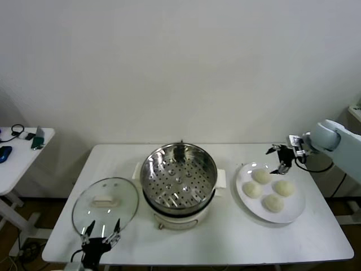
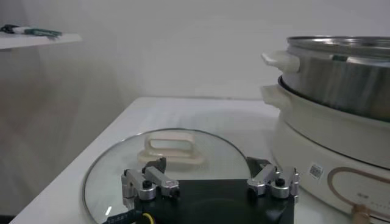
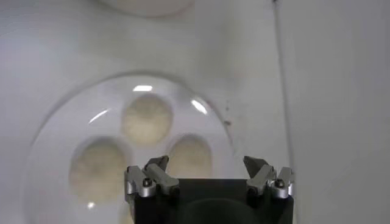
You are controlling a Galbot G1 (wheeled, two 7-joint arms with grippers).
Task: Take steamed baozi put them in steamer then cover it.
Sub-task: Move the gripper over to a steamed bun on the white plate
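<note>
Baozi (image 1: 267,190) x4 on white plate (image 1: 293,213), steamer (image 1: 178,175) uncovered, cover (image 1: 105,201) flat on tabletop (image 1: 237,237); right gripper (image 1: 280,159) jaws open above plate, left gripper (image 1: 100,232) jaws open by cover

4 cream baozi (image 1: 272,203) on white plate (image 1: 293,213) just under right gripper (image 1: 280,159). Steel steamer (image 1: 178,175) uncovered, empty, mid-table. Glass cover (image 1: 105,202) flat, just ahead of left gripper (image 1: 101,231).
</note>
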